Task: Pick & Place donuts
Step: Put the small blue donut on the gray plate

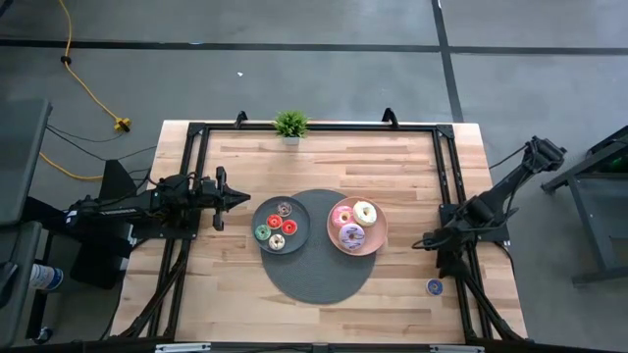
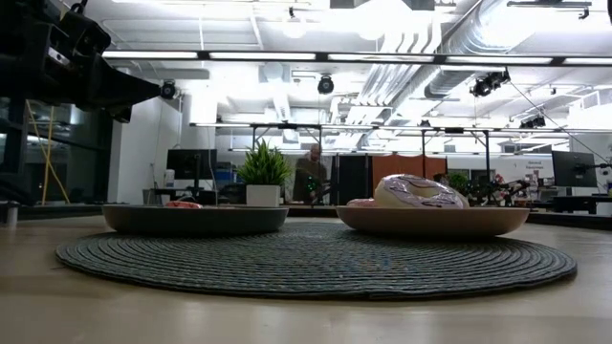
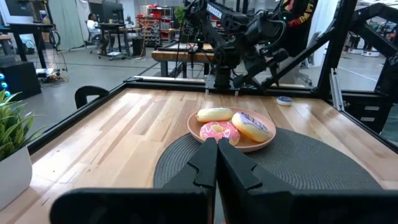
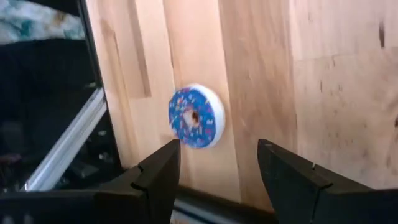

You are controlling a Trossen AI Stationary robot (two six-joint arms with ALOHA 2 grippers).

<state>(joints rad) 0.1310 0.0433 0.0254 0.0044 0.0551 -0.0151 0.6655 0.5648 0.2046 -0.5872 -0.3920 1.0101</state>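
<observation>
With my right gripper (image 4: 217, 163) hanging fingers apart over the blue donut (image 4: 196, 116) lying alone on the tabletop (image 4: 348, 74) near the frame rail, I judge reaching is the step; next, straddle it and close, while my left gripper (image 3: 217, 163) waits pinched shut beside the grey plate (image 1: 263, 218).

Bare desk (image 1: 245, 284) lying open all around round woven mat (image 1: 319, 279): wide strips along front, back and left. Grey plate (image 1: 263, 218) and pink plate (image 1: 378, 240) sitting side by side on mat, narrow gap between them. Potted plant (image 1: 290, 125) standing at back edge, middle. Black frame rails (image 1: 446, 176) hemming in both sides. Blue donut (image 4: 196, 116) lying alone near front right corner, just beside rail, wood around it bare. Right gripper (image 4: 219, 165) fingers spread, empty.
</observation>
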